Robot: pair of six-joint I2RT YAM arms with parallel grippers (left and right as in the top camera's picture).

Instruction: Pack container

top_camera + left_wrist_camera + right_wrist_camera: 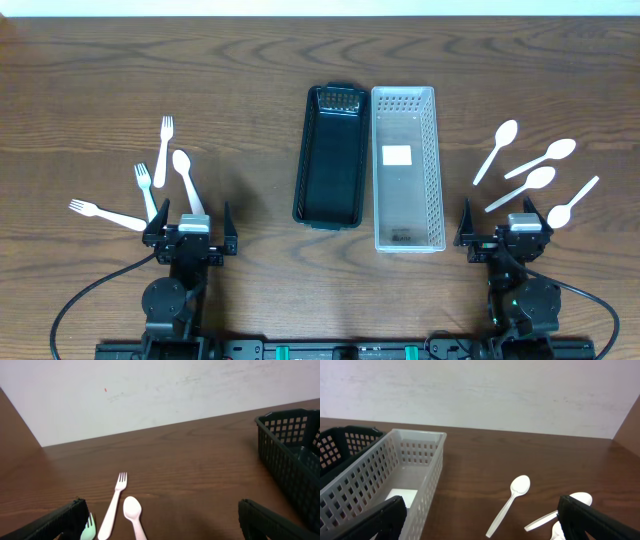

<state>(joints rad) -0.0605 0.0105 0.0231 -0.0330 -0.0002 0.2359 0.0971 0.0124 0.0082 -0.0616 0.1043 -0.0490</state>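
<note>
A black basket (330, 155) and a white basket (407, 165) stand side by side at the table's middle, both holding no cutlery. White plastic forks (160, 155) and one spoon (186, 178) lie at the left; the fork (114, 504) and spoon (134, 512) show in the left wrist view. Several white spoons (497, 150) lie at the right, some (509, 503) in the right wrist view. My left gripper (190, 232) is open and empty at the front left. My right gripper (505, 232) is open and empty at the front right.
The white basket (395, 480) has a white label on its floor. The black basket (290, 455) is at the right of the left wrist view. A pale wall runs behind the table's far edge.
</note>
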